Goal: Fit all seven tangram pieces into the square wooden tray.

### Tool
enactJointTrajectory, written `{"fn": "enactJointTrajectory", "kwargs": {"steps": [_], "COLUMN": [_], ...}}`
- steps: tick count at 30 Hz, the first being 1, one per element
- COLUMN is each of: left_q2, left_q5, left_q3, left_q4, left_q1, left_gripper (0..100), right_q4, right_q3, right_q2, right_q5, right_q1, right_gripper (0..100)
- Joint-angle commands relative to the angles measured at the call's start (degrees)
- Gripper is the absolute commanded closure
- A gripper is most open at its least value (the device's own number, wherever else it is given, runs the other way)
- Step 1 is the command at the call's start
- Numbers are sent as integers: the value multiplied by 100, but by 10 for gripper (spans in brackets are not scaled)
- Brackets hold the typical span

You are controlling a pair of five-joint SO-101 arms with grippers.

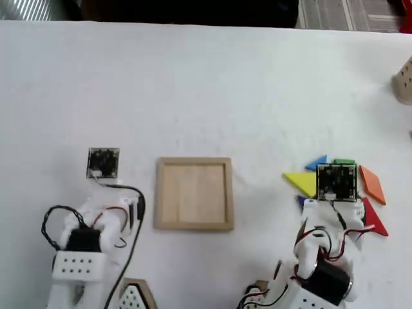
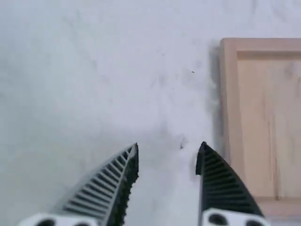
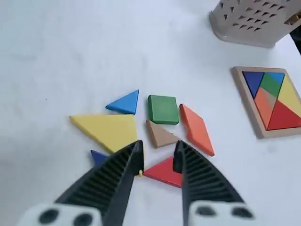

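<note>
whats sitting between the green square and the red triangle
A small tan triangle lies between the green square and the red triangle. The right wrist view shows this.

The tray (image 1: 193, 161) is pale wood, the table (image 1: 206, 84) white. Loose pieces: a yellow triangle (image 3: 108, 131), a light-blue triangle (image 3: 124, 103), a green square (image 3: 162, 109), an orange parallelogram (image 3: 196, 128), a tan triangle (image 3: 159, 134), a red triangle (image 3: 167, 170) and a dark-blue triangle (image 3: 99, 157).

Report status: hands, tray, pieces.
Both hands open: left hand beside the tray, right hand over the pieces. Tray empty; all seven pieces loose on the table. Filled second tray beyond them.
</note>
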Motion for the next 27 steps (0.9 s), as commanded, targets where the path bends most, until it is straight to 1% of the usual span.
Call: {"fn": "enactJointTrajectory", "kwargs": {"steps": [1,6,9,12,15,18,21,24,27], "left_q2": [998,1516,1666,1710,1710,1710,1701,1701,1701], "left_q5": [-35,-35,-35,-35,-35,-35,-35,-35,-35], "left_q3": [-624,-870,-958,-967,-967,-967,-967,-967,-967], "left_q4": [-466,-492,-492,-492,-457,-457,-457,-457,-457], "left_q1": [-84,-66,-57,-57,-57,-75,-84,-84,-84], "left_gripper": [793,793,788,728,668,674,693,698,699], "right_q4": [22,286,374,356,303,119,-286,-910,-1481], "right_q3": [-765,-1495,-1776,-1908,-1890,-1864,-1556,-1152,-765], "right_q2": [1429,3635,4655,5332,5710,5991,6132,6193,6167], "right_q5": [185,730,1143,1714,2470,2866,3033,3033,3042], "right_q1": [-22,-4,-22,-31,-31,-22,-145,-312,-330], "right_gripper": [872,828,793,765,761,761,760,761,759]}}
